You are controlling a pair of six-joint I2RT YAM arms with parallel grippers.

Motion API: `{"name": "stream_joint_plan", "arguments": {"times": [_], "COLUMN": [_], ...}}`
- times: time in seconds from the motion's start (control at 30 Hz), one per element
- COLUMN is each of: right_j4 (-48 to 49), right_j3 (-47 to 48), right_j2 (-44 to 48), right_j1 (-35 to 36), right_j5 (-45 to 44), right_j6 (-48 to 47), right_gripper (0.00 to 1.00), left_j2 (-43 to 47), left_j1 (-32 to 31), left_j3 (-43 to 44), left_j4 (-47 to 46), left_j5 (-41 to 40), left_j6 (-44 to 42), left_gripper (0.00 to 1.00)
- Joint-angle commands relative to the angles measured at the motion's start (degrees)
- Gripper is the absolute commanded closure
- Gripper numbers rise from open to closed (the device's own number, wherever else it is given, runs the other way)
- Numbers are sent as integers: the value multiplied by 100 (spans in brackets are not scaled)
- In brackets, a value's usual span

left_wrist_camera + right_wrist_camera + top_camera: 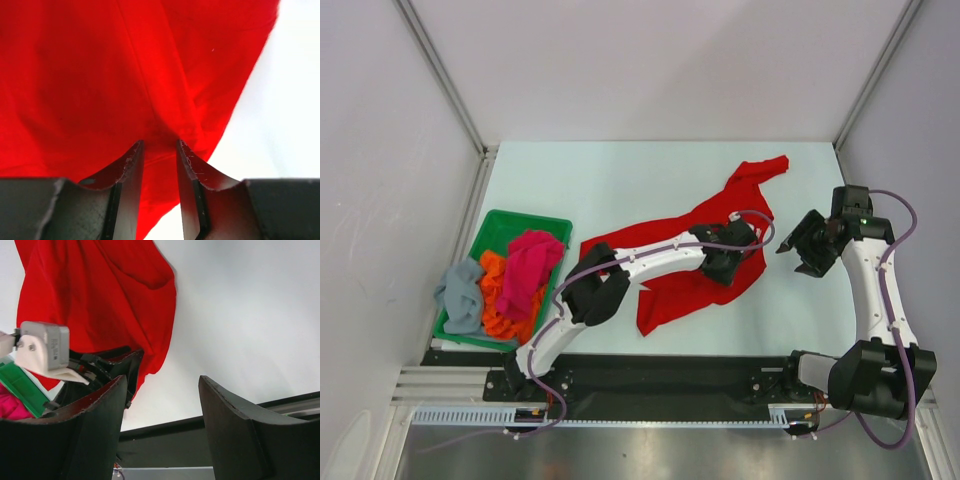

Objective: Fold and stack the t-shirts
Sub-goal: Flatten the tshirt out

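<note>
Plainly soft, light stuff, likely to bunch and slip: see the red t-shirt (670, 288) sprawled crumpled across the middle of the table (600, 190); probably best taken at a hem or shoulder corner. Far left, note the green tray (495, 222) heaped with the other t-shirts (527, 265), close beside the red shirt but blocking nothing. Over the red cloth, find the left gripper (159, 145), jaws narrow about a raised fold; firmly pinched or not, cannot tell. Just right of the shirt, find the right gripper (162, 380) gaping wide, empty.
</note>
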State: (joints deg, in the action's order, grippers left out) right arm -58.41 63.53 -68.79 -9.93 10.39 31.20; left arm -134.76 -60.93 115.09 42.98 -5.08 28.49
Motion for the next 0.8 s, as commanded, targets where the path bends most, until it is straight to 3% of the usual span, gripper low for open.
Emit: {"name": "stream_joint_plan", "arguments": {"times": [0.0, 0.17, 0.27, 0.37, 0.4, 0.57, 0.77], "right_j4": [84, 93, 76, 67, 84, 58, 312], "right_j3": [72, 81, 90, 98, 107, 195, 388], "right_j2": [24, 24, 24, 7, -2, -55, -406], "right_j1": [-35, -35, -35, -35, -35, -26, -9], "right_j5": [15, 7, -2, -11, -11, -64, -72], "right_j6": [-88, -97, -97, -105, -105, -149, -167], "right_gripper": [35, 35, 35, 35, 35, 35, 35], "left_j2": [143, 108, 55, 29, 37, 274, 1284], "left_j1": [37, 54, 54, 63, 63, 72, 186], "left_j3": [-240, -224, -215, -145, -127, 84, 40], "left_j4": [-289, -422, -483, -493, -475, -186, 350], "left_j5": [200, 323, 411, 359, 315, -202, -712], "left_j6": [113, 43, -10, -142, -203, -405, -546], "left_gripper": [63, 66, 73, 87, 98, 100, 100]}}
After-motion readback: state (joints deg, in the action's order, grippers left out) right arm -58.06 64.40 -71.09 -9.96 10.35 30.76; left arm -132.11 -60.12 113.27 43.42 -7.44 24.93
